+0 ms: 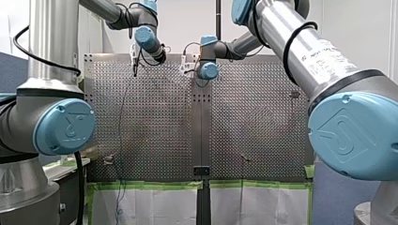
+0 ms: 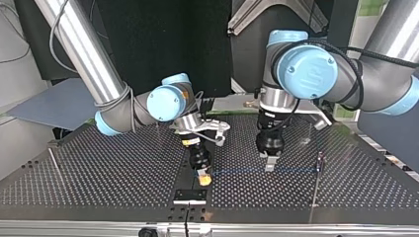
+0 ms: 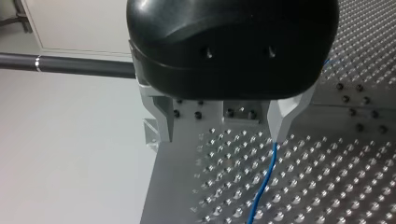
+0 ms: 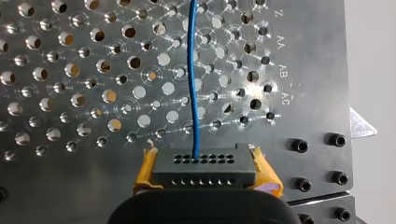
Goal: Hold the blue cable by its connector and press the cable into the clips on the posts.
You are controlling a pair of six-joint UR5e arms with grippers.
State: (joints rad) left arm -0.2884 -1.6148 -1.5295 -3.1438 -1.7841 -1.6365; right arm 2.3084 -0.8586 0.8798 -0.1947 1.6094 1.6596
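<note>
In the front view, my left arm (image 1: 51,70) and my right arm (image 1: 305,51) both reach to the far edge of the table (image 1: 253,122). I judge your free room lies back toward the camera, not beyond the wrists.

In the top view, my right pincer (image 2: 203,177), with yellow pads, holds the end of the blue cable (image 2: 247,172) low over the table, close to the edge nearest that camera. From there the cable runs straight and level toward the view's right and reaches a post (image 2: 321,163). The end is probably held this way to keep the line taut for pressing. My left pincer (image 2: 270,165) stands upright on that line, between my right pincer and the post and apart from both. You can slide it along the cable either way.

In the left wrist view, the metal fingers (image 3: 281,122) are spread with nothing between them. The cable meets the tip of one finger and trails away over the holes, so it is pushed, not pinched. The table's edge lies just beside the other finger, so mind that side.

In the right wrist view, the yellow pads (image 4: 266,173) are pressed onto the black connector (image 4: 203,167). The cable leaves it straight ahead. The table's edge lies near on one side, past a row of bolts (image 4: 337,140).
</note>
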